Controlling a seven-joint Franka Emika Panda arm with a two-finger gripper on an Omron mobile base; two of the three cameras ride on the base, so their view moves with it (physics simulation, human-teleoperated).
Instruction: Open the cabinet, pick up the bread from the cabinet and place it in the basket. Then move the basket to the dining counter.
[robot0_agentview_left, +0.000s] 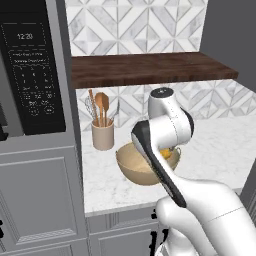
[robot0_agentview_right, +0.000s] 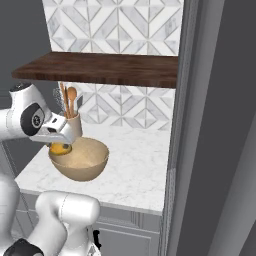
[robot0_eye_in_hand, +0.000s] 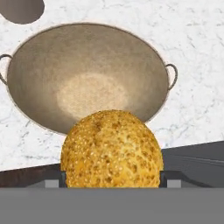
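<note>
The end effector (robot0_eye_in_hand: 112, 179) pinches the bread (robot0_eye_in_hand: 112, 149), its two dark tips pressed against the bun's sides. Bun and end effector hang above the basket (robot0_eye_in_hand: 89, 76), over its near rim in the hand view; the bun (robot0_agentview_right: 60, 149) sits at the basket's (robot0_agentview_right: 80, 162) left rim in the right base view. The basket rests on the white marble desk (robot0_agentview_left: 220, 145). A crock of utensils (robot0_agentview_left: 102, 131) stands just behind the basket, and the dark wooden cabinet (robot0_agentview_left: 150, 69) board runs above it.
</note>
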